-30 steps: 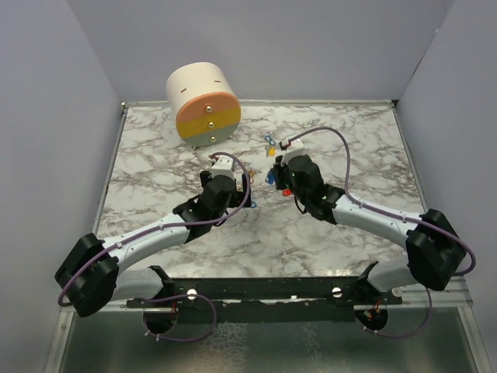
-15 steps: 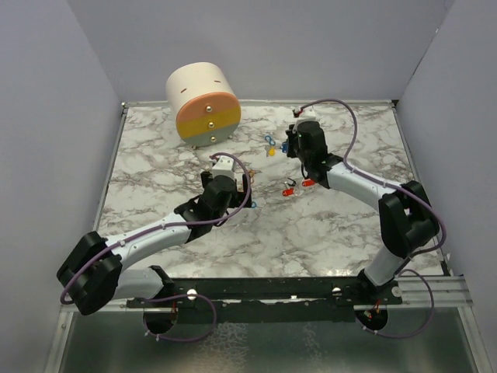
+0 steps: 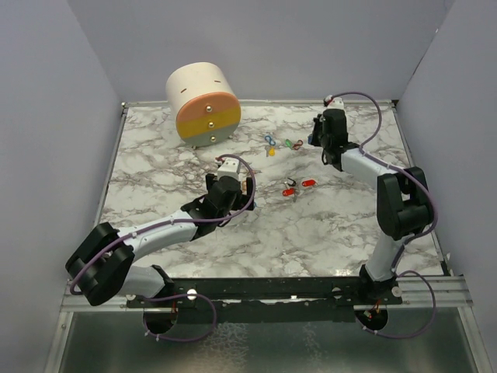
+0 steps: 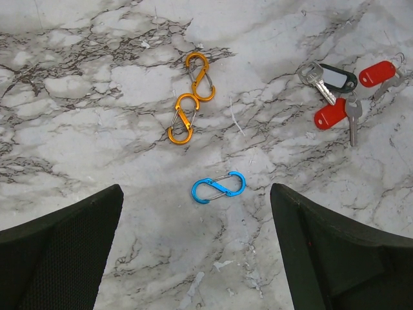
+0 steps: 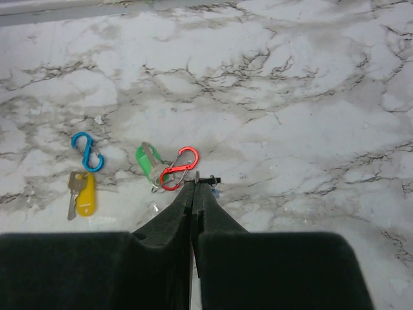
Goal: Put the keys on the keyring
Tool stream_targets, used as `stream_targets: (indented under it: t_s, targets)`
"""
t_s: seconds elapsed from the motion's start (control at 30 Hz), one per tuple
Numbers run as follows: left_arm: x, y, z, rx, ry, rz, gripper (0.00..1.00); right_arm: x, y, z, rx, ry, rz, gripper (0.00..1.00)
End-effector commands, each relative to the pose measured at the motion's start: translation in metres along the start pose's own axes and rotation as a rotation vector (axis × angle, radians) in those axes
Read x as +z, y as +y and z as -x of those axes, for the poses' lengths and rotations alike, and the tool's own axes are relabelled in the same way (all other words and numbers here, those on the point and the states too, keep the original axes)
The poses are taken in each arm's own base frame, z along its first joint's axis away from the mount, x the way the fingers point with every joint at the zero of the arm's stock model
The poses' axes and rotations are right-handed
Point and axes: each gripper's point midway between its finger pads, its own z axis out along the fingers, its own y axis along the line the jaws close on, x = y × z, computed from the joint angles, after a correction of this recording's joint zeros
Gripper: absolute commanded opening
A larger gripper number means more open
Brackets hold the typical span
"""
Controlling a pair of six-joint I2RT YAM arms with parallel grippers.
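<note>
Left gripper [image 4: 197, 200]: jaws wide apart, over blue clip [image 4: 218, 187].
Right gripper [image 5: 194, 188]: closed tight, near green key [image 5: 148, 160] and red clip [image 5: 179, 168].

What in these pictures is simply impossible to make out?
- Right wrist view: whether the right gripper pinches anything; its shut fingers cover the spot.
- Right wrist view: whether the red clip is hooked to the green key or only lies across it; they overlap.
- Top view: those same pieces, too small to tell apart.
</note>
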Motion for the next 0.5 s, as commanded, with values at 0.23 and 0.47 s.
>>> stream_targets:
  t_s: [0.23,0.47]
  targets:
    - [0.003,-0.010,0.011,-0.019,-0.023,-0.037,0.99,0.039,-0.040,-0.007,0.088,0.050,-0.048,0.01]
    - [0.003,-0.012,0.010,-0.018,-0.020,-0.043,0.99,0.051,-0.056,-0.009,0.106,0.066,-0.094,0.06]
